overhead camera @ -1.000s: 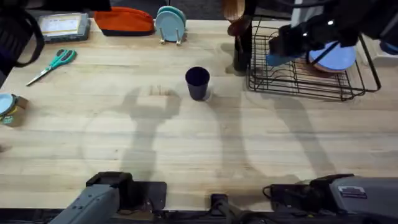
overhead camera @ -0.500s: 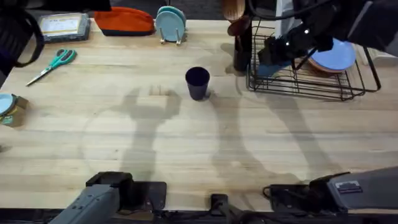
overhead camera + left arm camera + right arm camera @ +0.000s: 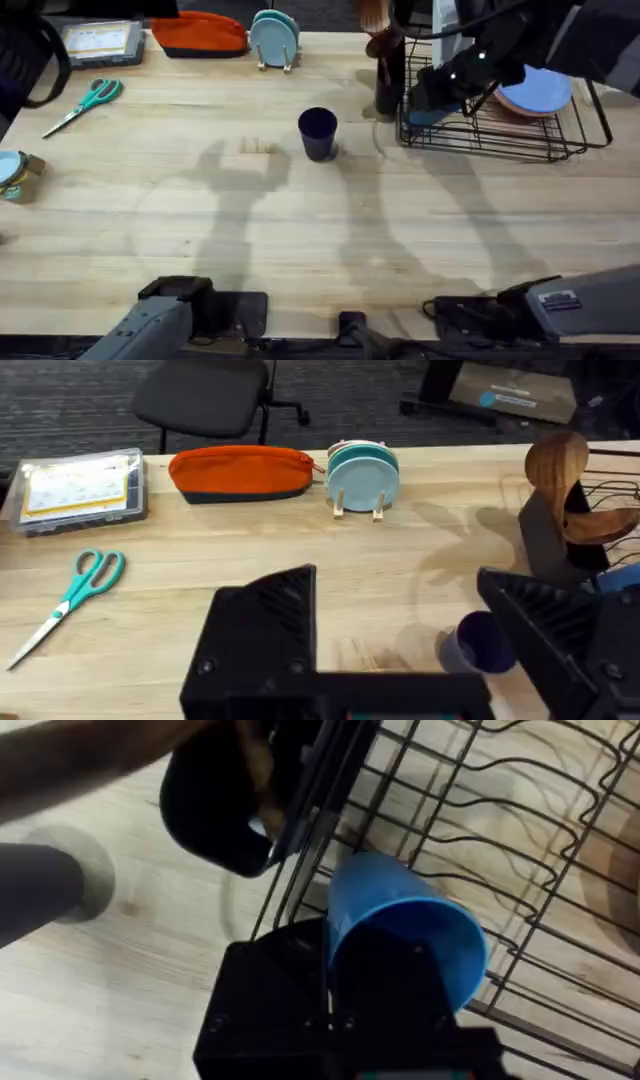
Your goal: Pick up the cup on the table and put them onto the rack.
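**Light blue cup at the rack; navy cup waiting on the table**

The table (image 3: 300, 230) runs the full width of the workspace. At its far right corner stands the black wire rack (image 3: 520, 135), with a pale blue plate (image 3: 540, 92) already leaning in it. Just beside the rack's near-left corner stands a tall dark utensil holder (image 3: 387, 85) with wooden spoons.

The right arm reaches from the lower right up to that corner of the rack. The right claw (image 3: 385, 982) is closed on the light blue cup (image 3: 400, 935), gripping it at the rim with the cup tipped on its side. The wrist camera shows the cup directly over the rack's wires, close to the edge bars.

The navy cup (image 3: 318, 133) stands upright near the middle of the table, well apart from the rack.

The left claw (image 3: 400, 650) sits back near its base with its fingers spread wide, holding nothing.

Step in hand, as judged: placing the first cup. The next move calls for lowering the cup onto the wires clear of the utensil holder, then releasing. The navy cup remains to be fetched.
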You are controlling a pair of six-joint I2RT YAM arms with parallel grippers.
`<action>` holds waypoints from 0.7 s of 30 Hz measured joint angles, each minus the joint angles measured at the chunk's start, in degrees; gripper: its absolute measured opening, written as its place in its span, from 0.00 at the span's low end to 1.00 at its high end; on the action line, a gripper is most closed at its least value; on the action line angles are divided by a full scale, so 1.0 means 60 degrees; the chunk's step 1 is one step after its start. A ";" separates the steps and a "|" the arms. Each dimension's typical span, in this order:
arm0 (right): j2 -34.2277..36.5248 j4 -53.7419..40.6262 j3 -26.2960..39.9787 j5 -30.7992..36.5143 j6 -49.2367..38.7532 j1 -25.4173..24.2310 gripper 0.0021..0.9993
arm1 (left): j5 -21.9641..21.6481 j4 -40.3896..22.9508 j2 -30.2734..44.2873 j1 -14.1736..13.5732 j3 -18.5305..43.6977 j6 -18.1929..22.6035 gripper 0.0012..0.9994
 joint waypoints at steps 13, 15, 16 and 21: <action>0.0000 -0.0001 0.0000 0.0000 0.0004 0.0000 0.19 | 0.0000 0.0000 0.0000 0.0000 0.0000 0.0003 0.99; 0.0000 0.0064 0.0000 0.0000 0.0004 0.0000 0.23 | 0.0000 0.0003 0.0000 0.0000 0.0000 0.0000 0.99; 0.0000 0.0085 0.0000 0.0000 0.0004 0.0000 0.23 | 0.0000 0.0003 0.0000 0.0000 0.0000 0.0001 0.99; 0.0000 0.0138 0.0000 0.0000 0.0004 0.0000 0.26 | 0.0000 -0.0001 0.0000 0.0000 0.0000 0.0002 0.99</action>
